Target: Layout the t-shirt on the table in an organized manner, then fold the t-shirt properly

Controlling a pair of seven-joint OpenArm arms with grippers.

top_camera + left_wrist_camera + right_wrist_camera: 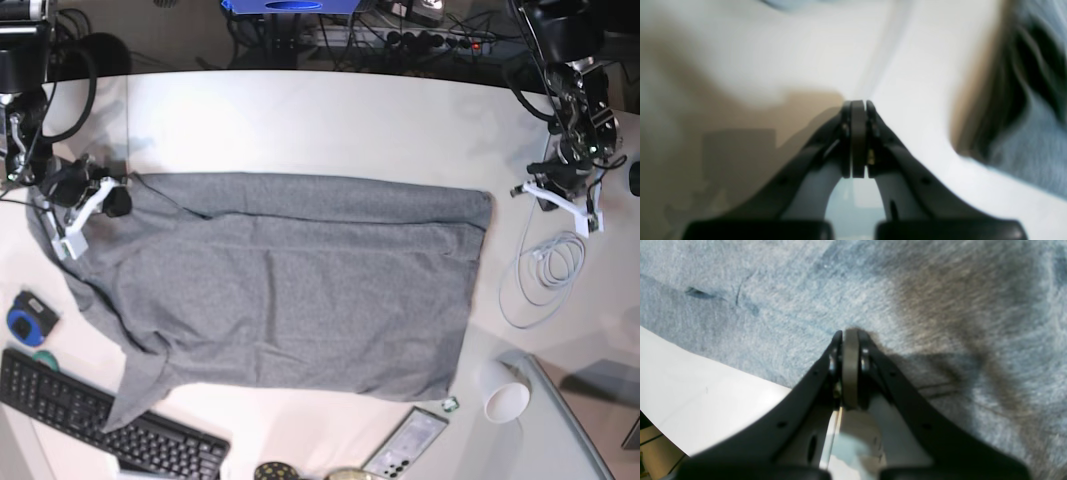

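Note:
The heather-grey t-shirt (300,290) lies spread out flat on the white table (330,130), its hem towards the right and one sleeve (135,385) reaching the keyboard at lower left. My right gripper (116,202) is at the shirt's upper left corner. In the right wrist view it (850,331) is shut, its tip over the grey cloth (940,306), with no cloth seen between the pads. My left gripper (540,190) is over bare table right of the shirt. In the left wrist view it (858,103) is shut and empty, with the shirt (1033,143) off to the right.
A black keyboard (100,430) lies at the front left, with a small blue object (25,320) near it. A coiled white cable (545,270) lies right of the shirt. A white cup (505,398), a phone (405,445) and a grey-glass panel (580,420) sit at front right.

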